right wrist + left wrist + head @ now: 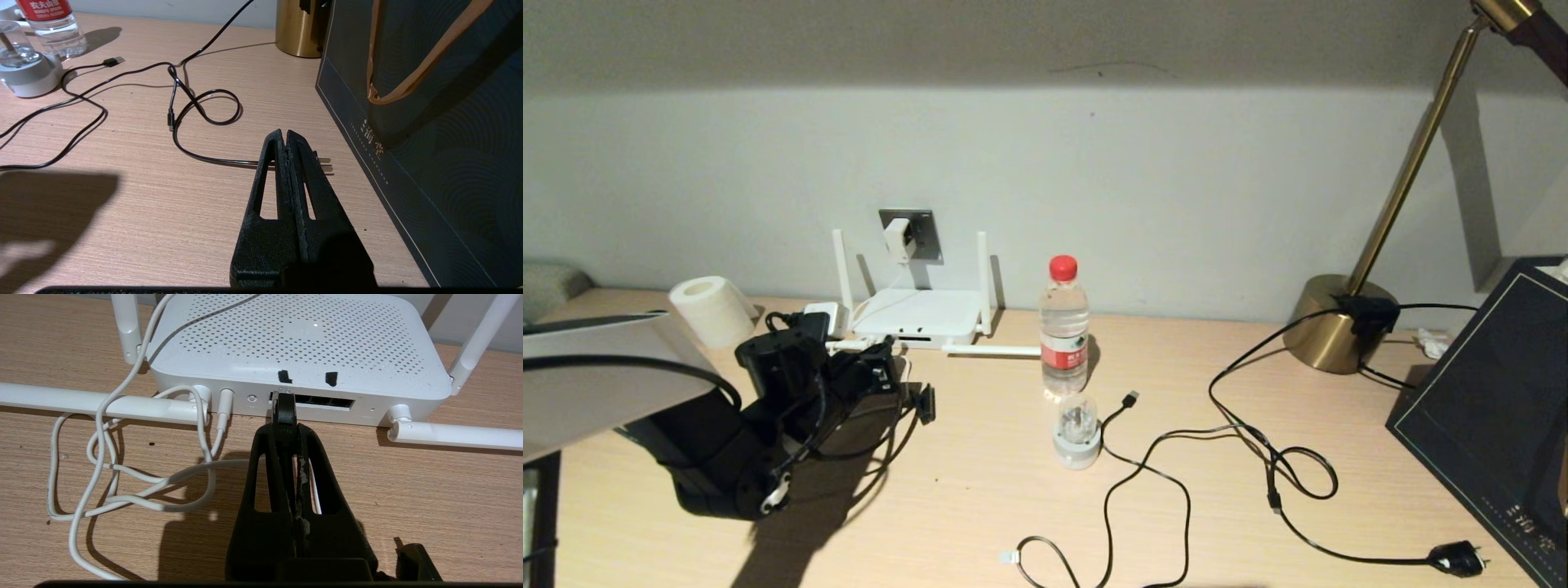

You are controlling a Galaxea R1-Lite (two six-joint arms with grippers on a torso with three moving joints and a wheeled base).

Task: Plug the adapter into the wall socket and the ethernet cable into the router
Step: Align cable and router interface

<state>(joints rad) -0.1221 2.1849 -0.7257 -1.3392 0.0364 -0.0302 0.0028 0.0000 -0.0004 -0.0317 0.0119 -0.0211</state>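
Black fingers of the left gripper [286, 428] are clenched on the ethernet cable [284, 410], whose clear tip is held at the router [298, 343] port row. Only the head view shows the adapter [897, 239] seated in the wall socket [918, 234]. The right gripper [286, 136] is closed, empty, above the desk [143, 212].

table [980, 506]: light wood-grain | router [920, 316] at back by wall | toilet roll [712, 310] far left | water bottle [1064, 328] centre | brass lamp base [1331, 325] right | dark gift bag [1486, 408] far right | black mains cord [1258, 445] looped in front
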